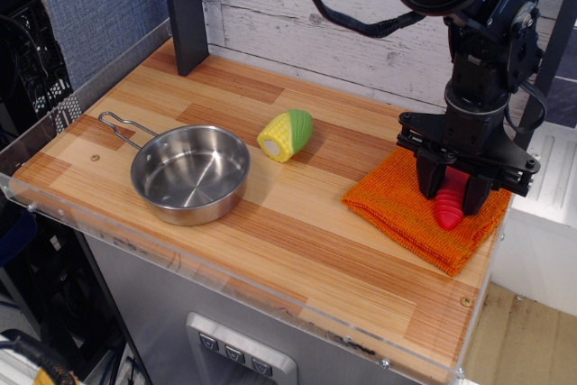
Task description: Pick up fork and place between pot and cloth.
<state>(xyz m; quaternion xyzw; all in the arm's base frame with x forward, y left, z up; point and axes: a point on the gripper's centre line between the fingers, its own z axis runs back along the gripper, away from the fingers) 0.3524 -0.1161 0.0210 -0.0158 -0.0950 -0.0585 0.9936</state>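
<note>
The fork's red ribbed handle lies on the orange cloth at the right end of the table; its tines are hidden under the gripper. My gripper is down on the cloth with its black fingers shut against both sides of the handle. The fork still rests on the cloth. The steel pot with a wire loop handle sits at the left of the table, far from the gripper.
A toy corn cob lies between pot and cloth, toward the back. A dark post stands at the back left. The wooden table has a clear plastic rim along its front edge; the cloth lies near the right edge.
</note>
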